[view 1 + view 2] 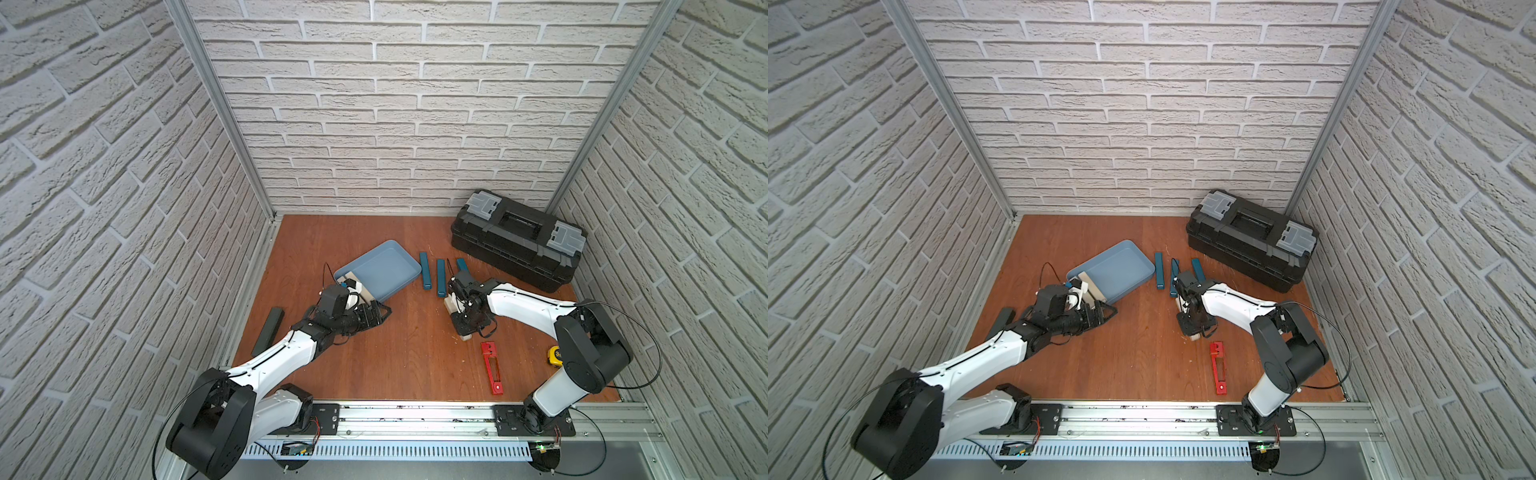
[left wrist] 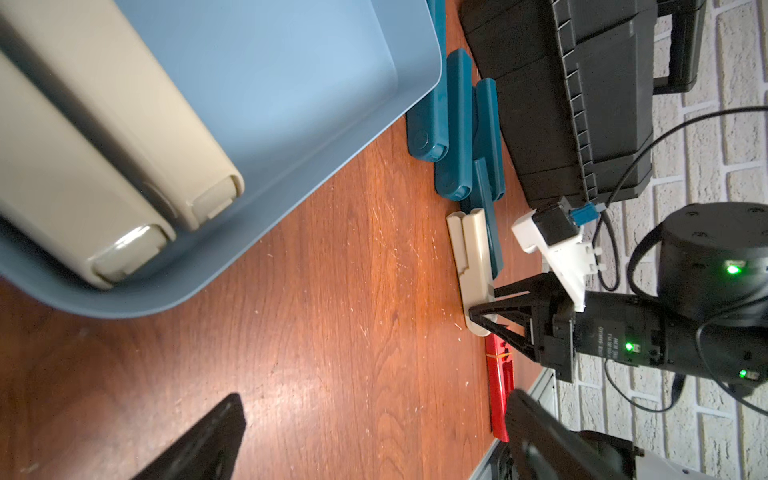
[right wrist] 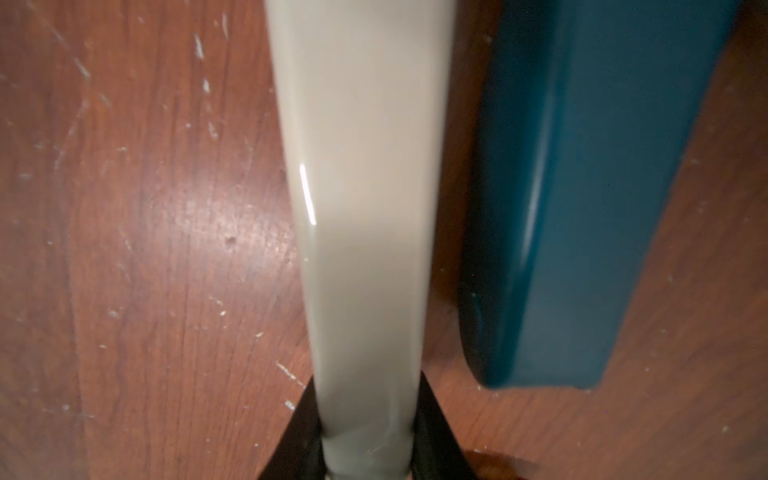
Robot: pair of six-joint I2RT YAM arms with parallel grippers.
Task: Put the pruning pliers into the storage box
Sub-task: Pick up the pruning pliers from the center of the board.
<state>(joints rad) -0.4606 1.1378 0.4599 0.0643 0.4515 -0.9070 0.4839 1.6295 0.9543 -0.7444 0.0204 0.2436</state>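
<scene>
Pruning pliers (image 1: 491, 368), a slim flat bright-red tool, lie end-on just base-ward of my right gripper (image 1: 465, 330) (clamped on a cream plastic bar (image 3: 365, 208)); left gripper (image 1: 381, 313) gapes empty, farther off.

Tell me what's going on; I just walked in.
The right gripper is closed on a cream plastic bar lying on the wooden table beside teal bars. The left gripper hangs open by the shallow light blue plastic tray, which holds two more cream bars. The flat red pruning pliers lie untouched on the table.
</scene>
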